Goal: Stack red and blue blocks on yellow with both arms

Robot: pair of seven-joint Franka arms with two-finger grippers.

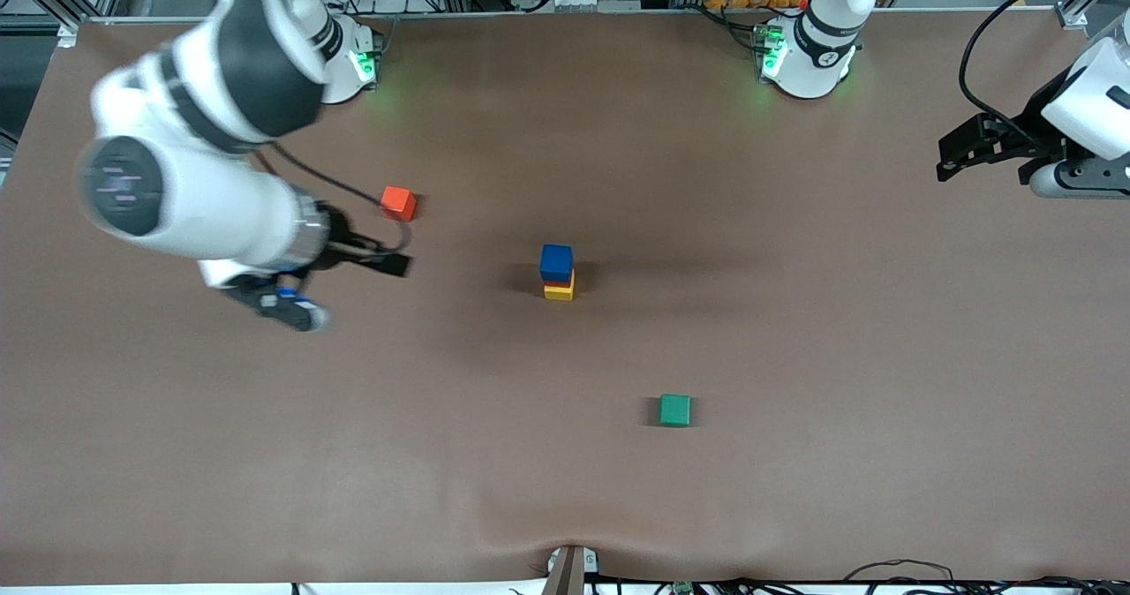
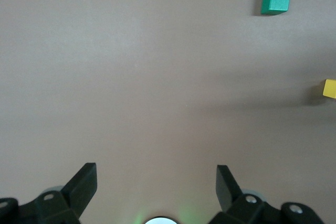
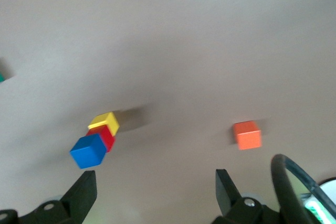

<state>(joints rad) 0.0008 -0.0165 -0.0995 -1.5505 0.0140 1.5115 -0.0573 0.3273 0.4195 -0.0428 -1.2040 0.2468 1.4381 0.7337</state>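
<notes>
In the middle of the table stands one stack: the blue block [image 1: 556, 262] on top, the red block [image 1: 558, 283] under it, the yellow cube [image 1: 559, 292] at the bottom. The right wrist view shows the same blue [image 3: 88, 150], red [image 3: 107, 137] and yellow [image 3: 104, 121] stack. My right gripper [image 1: 388, 264] [image 3: 155, 182] hangs open and empty over the table, apart from the stack toward the right arm's end. My left gripper [image 1: 949, 158] [image 2: 156, 174] is open and empty at the left arm's end, and its wrist view catches the yellow cube [image 2: 329, 88] at the edge.
An orange-red cube [image 1: 398, 203] [image 3: 247, 135] lies close to the right gripper, farther from the front camera than the stack. A green cube [image 1: 675, 410] [image 2: 275, 1] lies nearer to the camera than the stack. A black cable loops beside the right gripper.
</notes>
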